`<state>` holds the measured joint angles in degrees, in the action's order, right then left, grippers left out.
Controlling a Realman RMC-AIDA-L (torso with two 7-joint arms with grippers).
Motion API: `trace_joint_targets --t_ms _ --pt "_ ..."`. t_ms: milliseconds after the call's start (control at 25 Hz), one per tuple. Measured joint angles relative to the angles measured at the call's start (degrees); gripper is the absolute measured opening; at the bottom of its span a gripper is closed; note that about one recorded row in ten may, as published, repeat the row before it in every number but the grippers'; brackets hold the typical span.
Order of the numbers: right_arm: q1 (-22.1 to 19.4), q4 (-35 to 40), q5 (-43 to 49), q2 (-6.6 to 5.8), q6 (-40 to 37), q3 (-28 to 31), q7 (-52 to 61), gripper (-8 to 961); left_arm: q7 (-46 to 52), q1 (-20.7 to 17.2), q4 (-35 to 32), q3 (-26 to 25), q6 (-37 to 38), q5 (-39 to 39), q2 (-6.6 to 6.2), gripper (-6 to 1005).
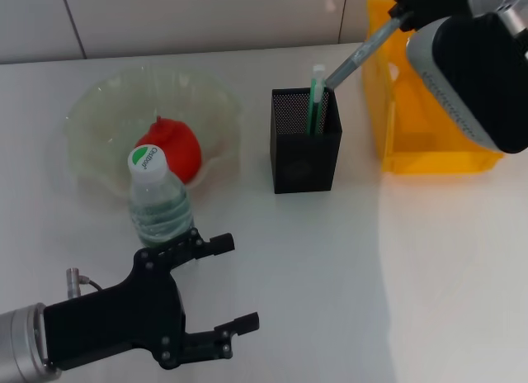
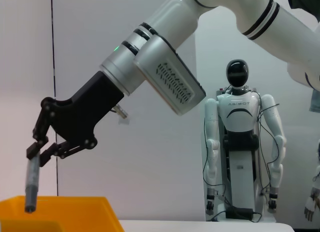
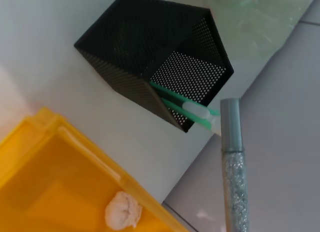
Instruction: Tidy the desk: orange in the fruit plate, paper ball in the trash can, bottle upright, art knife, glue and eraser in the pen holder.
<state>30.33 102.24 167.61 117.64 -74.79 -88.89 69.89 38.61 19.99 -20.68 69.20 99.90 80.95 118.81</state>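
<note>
Nearest, the left pincer (image 1: 216,286) hovers released over the white worktop (image 1: 330,267), just in front of the upright bottle (image 1: 157,197). Behind the bottle, the orange (image 1: 173,148) sits in the fruit plate (image 1: 99,111). Farther right, the right pincer (image 2: 39,147) grasps a grey glitter glue pen (image 3: 233,167) above the pen holder (image 1: 304,152), which holds a green art knife (image 1: 314,98). The paper ball (image 3: 122,210) lies in the trash can (image 1: 429,144).

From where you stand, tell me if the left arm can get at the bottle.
Probably yes. The left pincer is open just in front of the upright bottle, with only bare table between them.
</note>
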Motion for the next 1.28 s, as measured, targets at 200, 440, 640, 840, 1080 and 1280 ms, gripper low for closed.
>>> trace_joint_targets --t_ms 200,440,640,840,1080,1280 --pt "0.57 -1.67 0.00 -0.02 1.14 -1.68 -1.53 132 -0.26 -0.21 0.37 0.04 0.03 -0.12 0.08 860" --pt "0.38 -2.56 0.03 0.35 3.00 -4.40 -4.65 132 -2.45 0.12 2.21 0.06 0.20 -0.14 0.26 860" --pt "0.75 -4.15 0.13 0.86 3.82 -5.34 -7.57 132 -3.15 0.25 2.79 0.05 0.41 -0.14 0.34 860" --pt "2.02 -6.51 0.24 1.09 4.17 -5.12 -8.57 132 -3.17 0.16 2.83 0.06 0.56 -0.14 0.36 860" --pt "3.78 -9.89 0.26 1.01 5.12 -4.41 -9.15 132 -3.20 0.15 3.02 0.05 0.57 -0.13 0.37 860" --pt "5.57 -12.07 0.26 0.95 5.06 -3.74 -9.16 131 -3.20 0.46 3.20 -0.03 0.40 -0.10 0.37 860"
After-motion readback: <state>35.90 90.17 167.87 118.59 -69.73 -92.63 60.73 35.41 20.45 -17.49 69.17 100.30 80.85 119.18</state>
